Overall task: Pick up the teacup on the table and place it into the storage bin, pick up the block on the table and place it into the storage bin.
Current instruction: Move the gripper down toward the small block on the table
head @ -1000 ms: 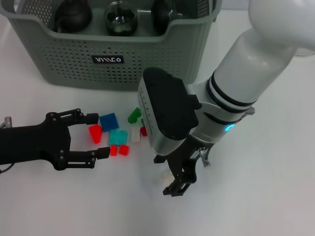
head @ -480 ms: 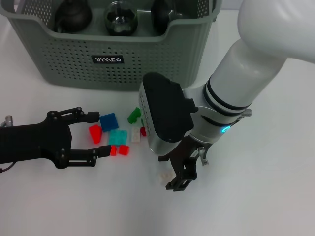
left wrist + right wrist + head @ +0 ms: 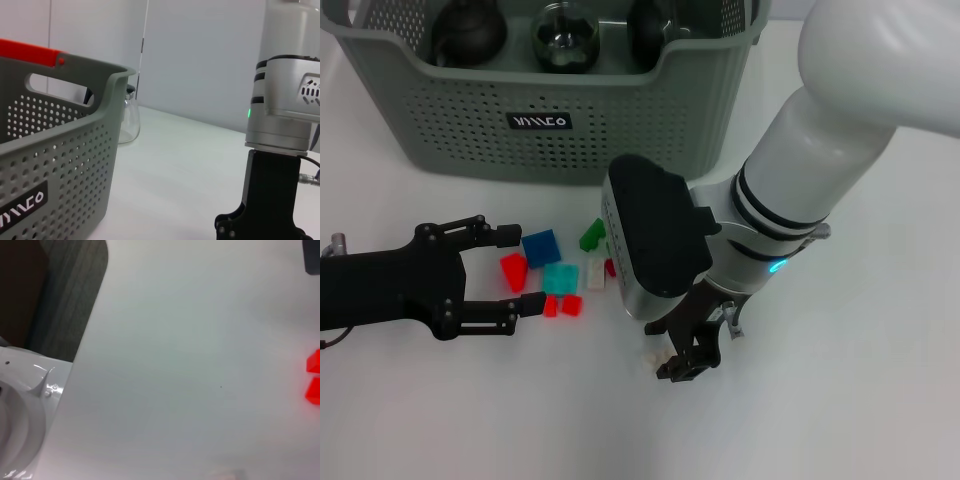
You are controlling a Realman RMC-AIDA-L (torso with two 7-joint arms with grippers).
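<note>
Right gripper [image 3: 682,362] lowering since earlier, fingers closing around small white block [image 3: 653,356]; left gripper [image 3: 515,272] idling open beside coloured blocks.

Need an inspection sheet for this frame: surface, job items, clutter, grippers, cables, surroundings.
Surface: white table, nothing spilled that I can see.
Job's things: storage bin at the far side, holding two dark round vessels and a clear glass one; whether any is the teacup cannot be told. Small coloured blocks lie loose in front of the bin; a pale block sits beside the right gripper's fingertips.
Clutter: clear glass flask behind the bin.
Grippers: left gripper open, held above the table beside the coloured blocks. Right gripper pointing down at the pale block, touching or not unclear.
Cables: short lead at the right wrist.
Surroundings: plain wall.
</note>
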